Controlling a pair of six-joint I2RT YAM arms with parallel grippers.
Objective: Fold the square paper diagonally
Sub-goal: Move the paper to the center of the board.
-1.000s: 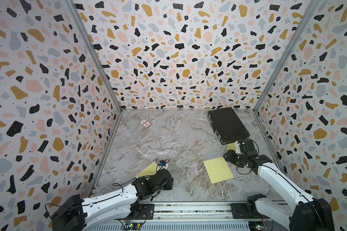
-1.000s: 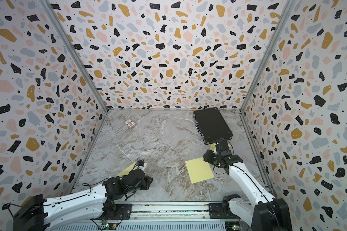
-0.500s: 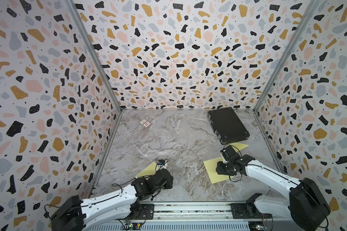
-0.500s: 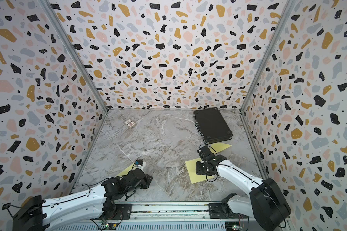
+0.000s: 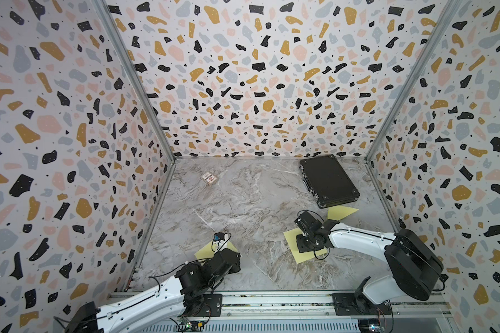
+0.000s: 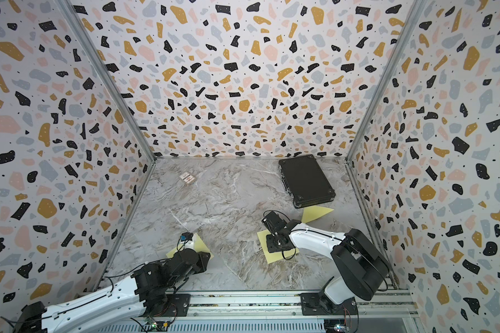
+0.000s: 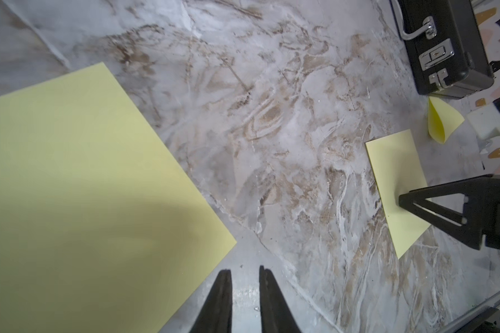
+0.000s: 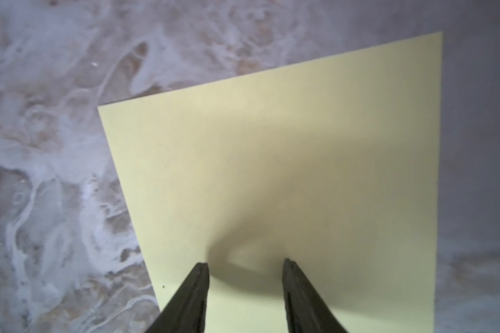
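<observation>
A flat yellow square paper (image 5: 290, 240) (image 6: 264, 239) lies on the marble floor at the front right. My right gripper (image 5: 308, 245) (image 8: 246, 263) hangs over it, pointing down. Its jaws are open, and its fingertips (image 8: 204, 269) are just above or on the sheet (image 8: 300, 144), casting a shadow there. The left wrist view shows one right finger (image 7: 416, 204) meeting that sheet (image 7: 393, 161). A second flat yellow square (image 5: 202, 252) (image 7: 84, 187) lies at the front left. My left gripper (image 7: 244, 271) sits low beside its corner, with a narrow empty gap between the jaws.
A yellow paper folded into a triangle (image 5: 339, 212) (image 7: 442, 121) lies in front of a closed black case (image 5: 328, 180) (image 7: 445, 46) at the back right. A small card box (image 5: 209, 178) sits at the back left. Patterned walls close three sides, and a metal rail (image 5: 272, 302) runs along the front.
My right arm swung from beside the case and the folded paper toward the front, coming down over the square sheet with its jaws narrower. The left arm has moved slightly to the left.
</observation>
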